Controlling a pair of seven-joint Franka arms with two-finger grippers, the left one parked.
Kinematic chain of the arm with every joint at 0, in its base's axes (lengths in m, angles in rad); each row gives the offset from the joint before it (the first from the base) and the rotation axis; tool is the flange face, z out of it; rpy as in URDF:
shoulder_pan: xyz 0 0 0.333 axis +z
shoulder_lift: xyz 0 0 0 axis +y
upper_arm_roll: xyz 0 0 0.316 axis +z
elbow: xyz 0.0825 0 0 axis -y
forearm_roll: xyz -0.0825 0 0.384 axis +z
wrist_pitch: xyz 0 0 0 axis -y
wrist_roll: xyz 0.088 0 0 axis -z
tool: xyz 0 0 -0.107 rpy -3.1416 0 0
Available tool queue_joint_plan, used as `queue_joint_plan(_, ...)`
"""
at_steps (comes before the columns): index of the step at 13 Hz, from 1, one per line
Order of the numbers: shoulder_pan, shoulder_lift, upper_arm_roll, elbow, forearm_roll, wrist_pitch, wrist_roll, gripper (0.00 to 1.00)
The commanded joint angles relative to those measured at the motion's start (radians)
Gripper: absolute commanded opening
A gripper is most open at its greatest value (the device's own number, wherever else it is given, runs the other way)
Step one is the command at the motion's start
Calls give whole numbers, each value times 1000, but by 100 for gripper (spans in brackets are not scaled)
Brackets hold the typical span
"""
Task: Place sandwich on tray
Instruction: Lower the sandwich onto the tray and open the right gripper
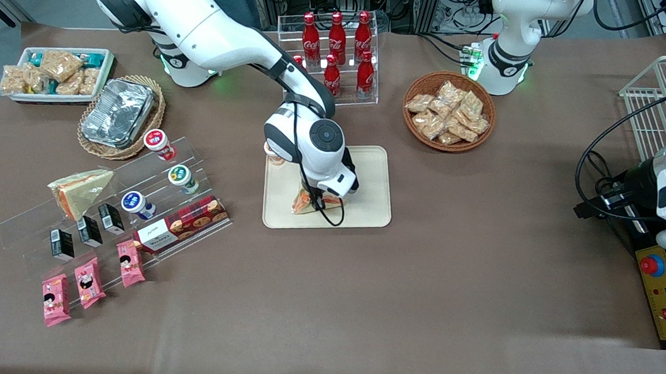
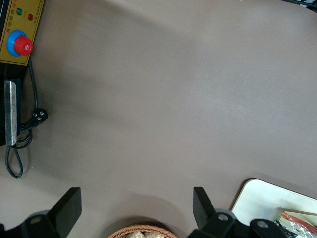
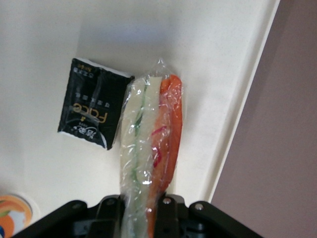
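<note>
While gripper [image 3: 141,210] pinches wrapped sandwich [image 3: 148,148] between its fingers, crinkled clear film shows pale bread, green layer, orange filling. Wedge rests on smooth beige tray [image 1: 369,209]. Glossy black packet [image 3: 91,110] lies flat on tray beside sandwich. Farther off: wicker basket [image 1: 449,110], cola bottles [image 1: 337,43].

Even, bright overhead light fills the front view; the brown surface [image 1: 419,285] shows broad pale sheen patches and soft, short shadows under the right arm's gripper [image 1: 316,202] over the tray [image 1: 371,172]. The foil container [image 1: 119,111] glints. In the right wrist view the sandwich [image 3: 151,148] wrap carries small white glare streaks, and a soft grey shadow falls beside it. The left wrist view is evenly lit, slightly soft.
</note>
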State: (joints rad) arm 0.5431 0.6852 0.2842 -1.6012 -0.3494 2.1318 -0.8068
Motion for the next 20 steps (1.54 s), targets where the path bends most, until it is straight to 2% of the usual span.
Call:
queue_joint_plan(1,26,10,3,0,-28,-10,101,15)
queue_joint_plan(2,28,10,3,1,-28,-10,119,25)
queue_joint_plan(3,28,10,3,0,-28,-10,133,56)
queue_joint_plan(4,29,13,3,0,-28,-12,132,100)
queue_joint_plan(7,28,8,3,1,-28,-35,135,100)
queue_joint_plan(10,25,-15,4,6,-16,-134,168,100)
queue_joint_plan(13,40,-41,15,7,-14,-205,346,100)
queue_joint_plan(16,55,-104,15,9,-13,-309,469,100)
queue_joint_plan(20,8,-237,3,15,-14,-452,471,100)
